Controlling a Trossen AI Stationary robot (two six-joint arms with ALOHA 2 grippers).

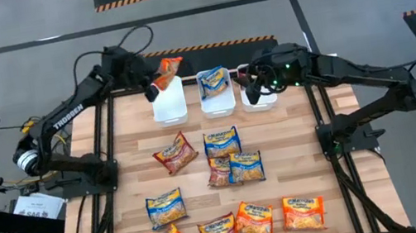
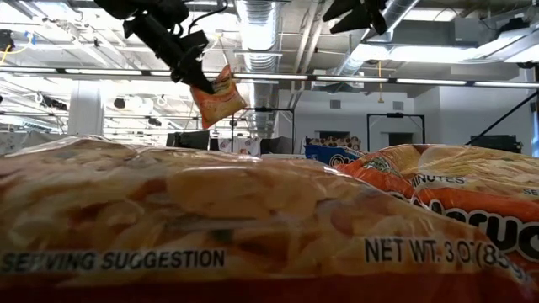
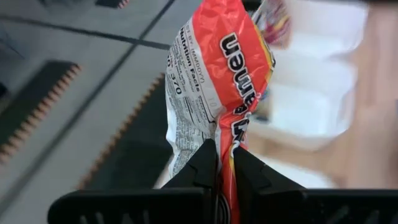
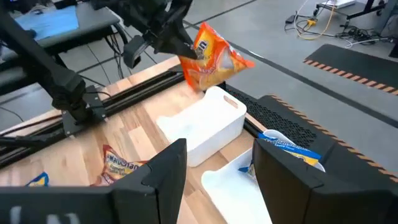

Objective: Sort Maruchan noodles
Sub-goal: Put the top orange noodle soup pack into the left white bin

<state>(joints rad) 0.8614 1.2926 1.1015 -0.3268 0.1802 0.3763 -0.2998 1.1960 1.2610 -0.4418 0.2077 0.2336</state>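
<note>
Although the low view is almost filled by two packets lying right against the lens, their print reads clearly: "SERVING SUGGESTION" and "NET WT. 3 OZ" on the near one, part of "MINUTES" on the orange one beside it. Going from left to right across the high view, the left arm carries "TROSSEN" on its link, and the left gripper [image 1: 155, 85] is clenched on one corner of an orange packet [image 1: 169, 69], which hangs in the air above the left bin [image 1: 168, 103]. Its wrist view shows "Nutrition Facts" and part of "Ramen" on the crumpled wrapper, with the background blurred. A blue packet [image 1: 213, 82] stands in the middle bin [image 1: 217, 100]. Over the right bin [image 1: 260, 100], largely covered by the arm, the right gripper [image 1: 250, 86] hangs released and empty. Nine Maruchan noodles [image 1: 221, 142] lie on the table [image 1: 330, 172], their small lettering unreadable from above.
</note>
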